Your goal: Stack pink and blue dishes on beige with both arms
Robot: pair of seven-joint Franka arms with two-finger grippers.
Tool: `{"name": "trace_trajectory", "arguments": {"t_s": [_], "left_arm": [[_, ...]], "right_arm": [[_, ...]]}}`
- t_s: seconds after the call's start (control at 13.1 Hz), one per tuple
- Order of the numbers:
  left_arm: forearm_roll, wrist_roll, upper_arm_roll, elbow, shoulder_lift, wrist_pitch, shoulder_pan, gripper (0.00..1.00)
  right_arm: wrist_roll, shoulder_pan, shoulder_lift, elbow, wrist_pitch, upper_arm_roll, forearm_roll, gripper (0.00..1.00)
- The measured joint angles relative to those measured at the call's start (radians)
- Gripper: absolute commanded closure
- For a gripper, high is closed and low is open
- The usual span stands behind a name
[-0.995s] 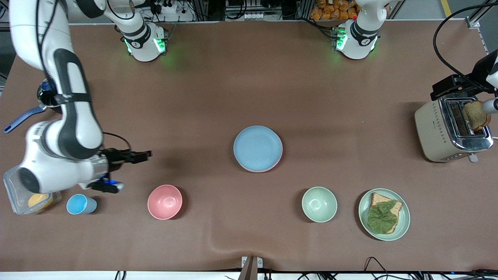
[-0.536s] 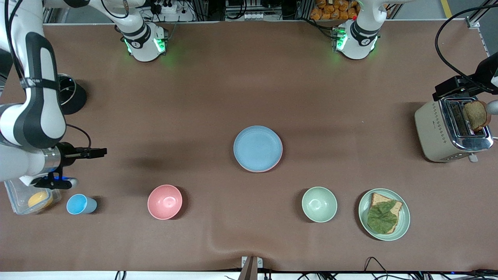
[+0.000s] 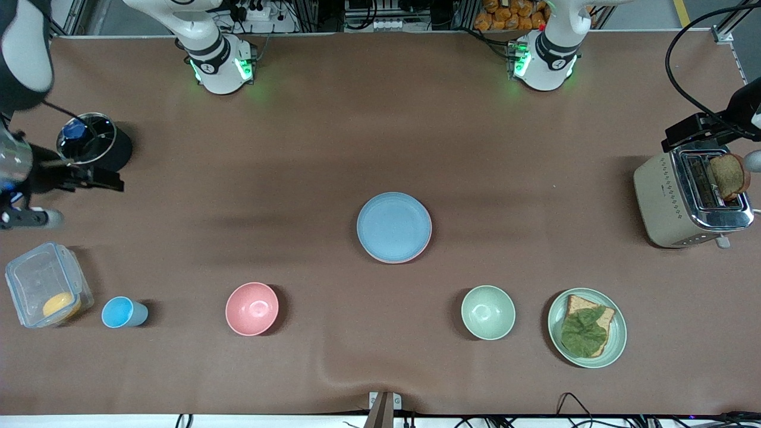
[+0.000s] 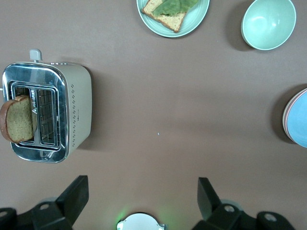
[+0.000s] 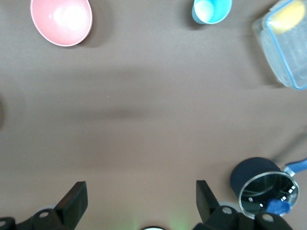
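Over the last second the right arm has swung away from the middle of the table toward its own end, uncovering the clear food container point(image 3: 47, 284) it had hung over. The right gripper point(image 3: 101, 178) now hangs over the table just beside the dark saucepan point(image 3: 95, 145), its fingers point(image 5: 72, 203) spread wide with nothing between them.

The stack has not shifted. The blue plate point(image 3: 393, 226) lies at the centre of the table on top of the pink plate point(image 3: 399, 260), of which only a thin rim shows along the edge nearer the front camera. The left wrist view catches the same two point(image 4: 300, 120), blue above pink. No beige plate can be made out beneath them.

The left gripper point(image 4: 141, 199) sits at the left arm's end of the table, over the cream toaster point(image 3: 684, 199), which holds a slice of brown toast point(image 3: 726, 176) in one slot. Its fingers point(image 4: 74, 196) are also wide apart and empty.

In the row nearer the front camera stand the blue cup point(image 3: 122, 312), the pink bowl point(image 3: 251, 308), the green bowl point(image 3: 488, 312) and a green plate point(image 3: 618, 330) carrying bread with a lettuce leaf point(image 3: 584, 333). The food container holds one orange-yellow piece of food point(image 3: 59, 306).
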Motion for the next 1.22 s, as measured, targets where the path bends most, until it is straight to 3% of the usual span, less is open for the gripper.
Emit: {"name": "trace_trajectory", "arguments": {"t_s": [0.23,0.46,1.22], "left_arm": [[0.0,0.0,0.002,0.0,-0.003,0.0,0.0,0.0],[0.0,0.0,0.003,0.0,-0.003,0.0,0.0,0.0],[0.0,0.0,0.003,-0.001,-0.002,0.0,-0.004,0.0]], "right_arm": [[0.0,0.0,-0.045,-0.012,0.008,-0.02,-0.001,0.0],[0.0,-0.006,-0.046,-0.013,0.079,-0.029,-0.001,0.0],[0.0,-0.007,-0.046,-0.022,0.088,-0.029,-0.001,0.0]]}}
